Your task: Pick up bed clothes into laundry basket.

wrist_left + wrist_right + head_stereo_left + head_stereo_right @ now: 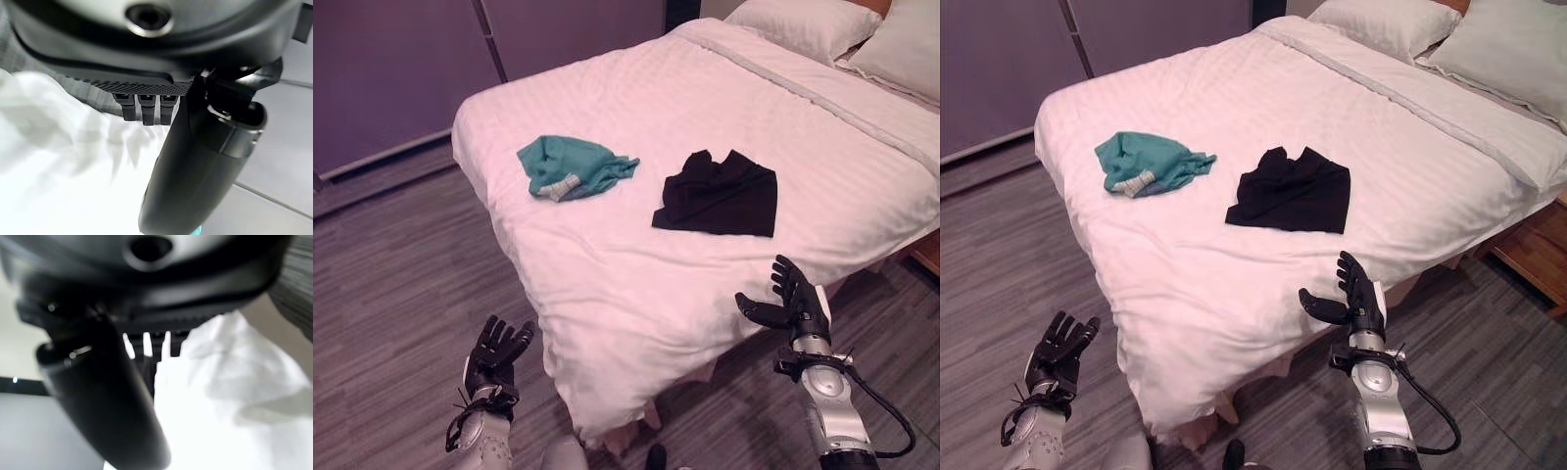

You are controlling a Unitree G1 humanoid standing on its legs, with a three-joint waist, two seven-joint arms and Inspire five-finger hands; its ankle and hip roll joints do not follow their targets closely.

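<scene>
**Bed clothes lie on the bed, both hands empty**

Bed clothes: 2 garments lie on the white bed (607,294). A crumpled teal garment (570,166) sits near the foot corner at the robot's left, and a black garment (720,194) lies flatter just to its right, the 2 near each other but apart. 2 white pillows (803,24) rest at the far head of the bed.

The left hand (497,354) hangs low beside the bed's near corner over the grey wood-patterned floor (391,294), fingers straight and relaxed, grasping nothing. The right hand (793,304) is raised at the bed's near edge, fingers spread and thumb out, released, touching neither garment.
</scene>
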